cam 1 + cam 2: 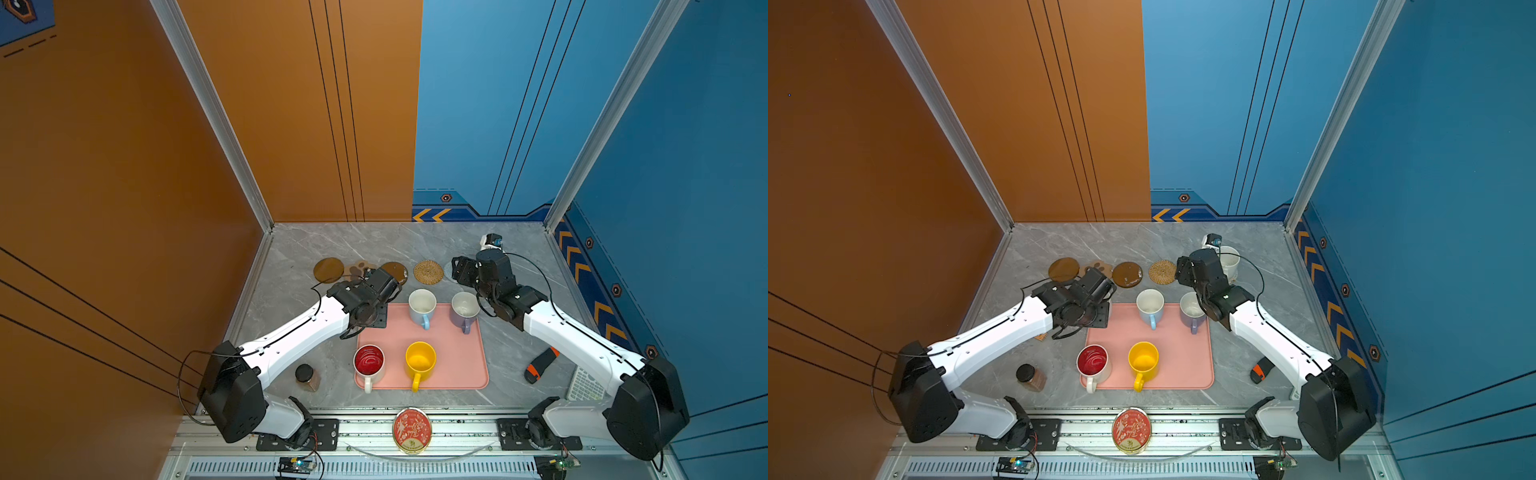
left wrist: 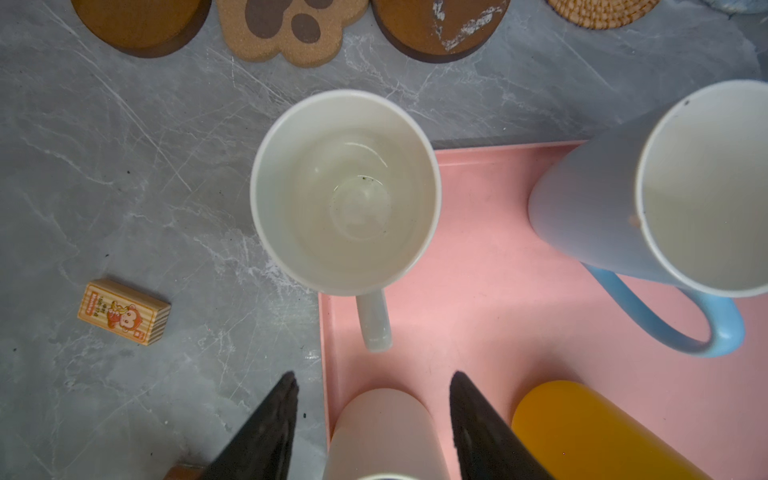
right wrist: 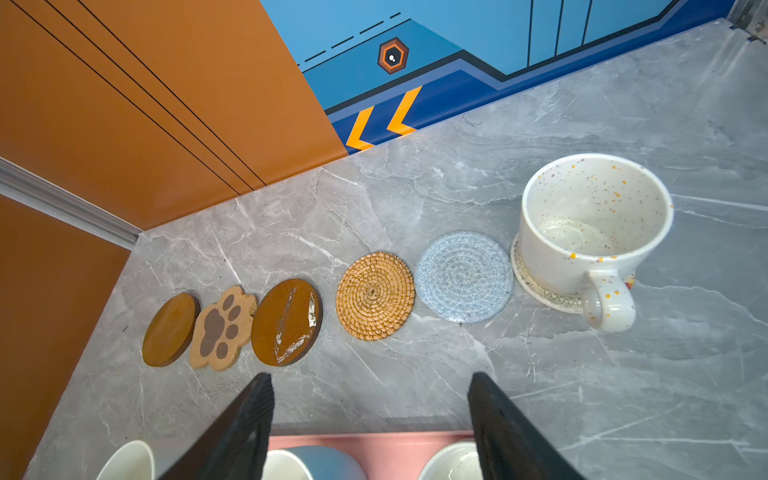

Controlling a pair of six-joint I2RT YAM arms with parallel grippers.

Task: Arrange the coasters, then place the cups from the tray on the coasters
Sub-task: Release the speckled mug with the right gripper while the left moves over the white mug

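Note:
In a row along the far side lie the coasters: a brown disc [image 3: 170, 330], a paw-print one [image 3: 222, 328], a second brown disc [image 3: 286, 322], a rattan round [image 3: 375, 295], a blue-grey round [image 3: 463, 276] and a cream round [image 3: 536, 291]. The speckled cup [image 3: 594, 232] stands on the cream one. My right gripper [image 3: 372, 377] hangs open over bare table in front of the row. The white cup [image 2: 345, 191] stands at the far left corner of the pink tray [image 2: 478, 257]. Its handle points at my open left gripper [image 2: 374, 380], just short of the fingertips. On the tray stand the light blue [image 1: 422, 307], lavender [image 1: 464, 309], red-inside [image 1: 368, 361] and yellow [image 1: 420, 359] cups.
A small wooden block [image 2: 124, 312] lies left of the tray. A dark-lidded jar [image 1: 306, 376] stands at the near left. A red-and-gold tin [image 1: 411, 430] sits on the front rail. An orange-and-black object [image 1: 540, 363] and a white keypad [image 1: 586, 384] lie near the right arm.

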